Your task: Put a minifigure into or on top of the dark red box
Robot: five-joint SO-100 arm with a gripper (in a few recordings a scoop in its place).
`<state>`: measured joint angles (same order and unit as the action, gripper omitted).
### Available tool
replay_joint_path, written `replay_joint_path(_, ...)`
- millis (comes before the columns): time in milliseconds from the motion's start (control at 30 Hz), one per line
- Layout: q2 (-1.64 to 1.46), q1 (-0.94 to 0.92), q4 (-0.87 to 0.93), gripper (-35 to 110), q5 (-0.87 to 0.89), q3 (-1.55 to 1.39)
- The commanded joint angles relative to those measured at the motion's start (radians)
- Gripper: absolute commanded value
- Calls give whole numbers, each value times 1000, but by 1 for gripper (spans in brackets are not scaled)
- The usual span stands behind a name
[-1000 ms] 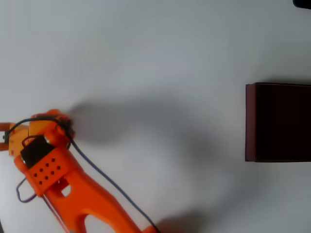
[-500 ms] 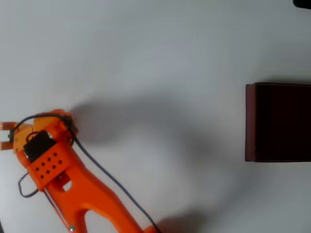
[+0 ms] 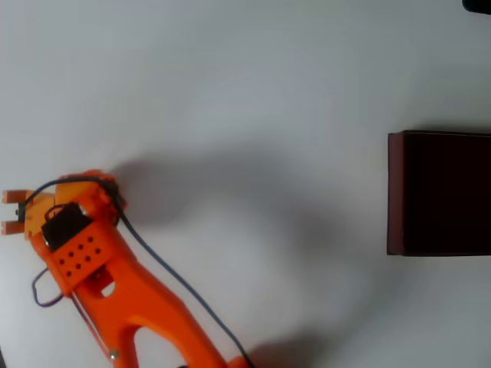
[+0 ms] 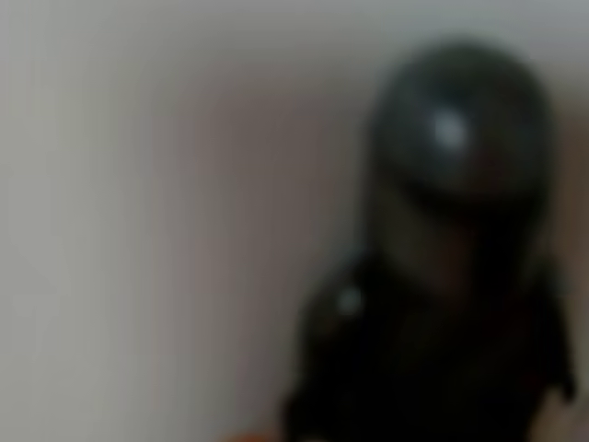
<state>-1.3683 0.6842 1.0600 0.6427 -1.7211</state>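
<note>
At right edge: dark red box (image 3: 395, 192), interior dark | minifigure (image 4: 456, 267) blurred, close-up | jaws: cannot tell

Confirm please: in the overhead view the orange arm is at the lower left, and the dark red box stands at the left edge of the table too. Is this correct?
Not quite. The overhead view shows the dark red box at the right edge of the picture, far across the table from the orange arm. The arm is indeed at the lower left.
</note>
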Motion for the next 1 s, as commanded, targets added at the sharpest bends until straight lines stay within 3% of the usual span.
replay_joint_path(0,-20,8,-3,20,9,-5)
replay_joint_path(433,17,17,-6,7,6,6)
replay_joint_path(733,23,26,-3,5,14,21)
replay_joint_path(967,-28,14,212,4,-29,146)
